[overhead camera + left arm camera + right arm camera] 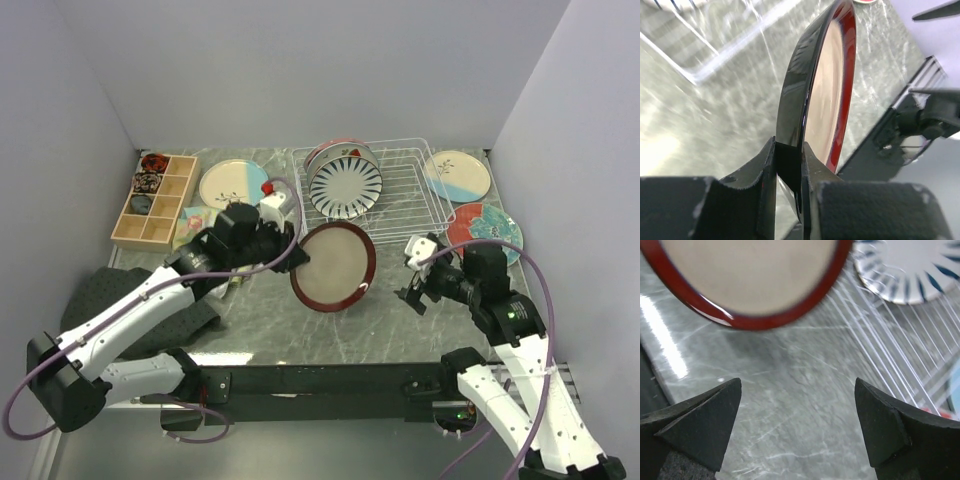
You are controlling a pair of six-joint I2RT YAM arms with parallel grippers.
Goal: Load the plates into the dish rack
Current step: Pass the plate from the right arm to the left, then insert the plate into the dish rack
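One round taupe plate with a dark red rim (pixel 334 267) hangs upright mid-frame, pinched by the left gripper (pixel 788 155) — the right gripper (pixel 797 425) beside it gapes empty. Carry-to-rack step: next, steer it up-frame between free tines of the white wire dish rack (pixel 410 195).

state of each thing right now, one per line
red-rimmed plate: held on edge by its rim, outside the dish rack
left gripper: shut on the red-rimmed plate
right gripper: open, empty
striped plate: upright in the rack
red floral plate: flat on the table
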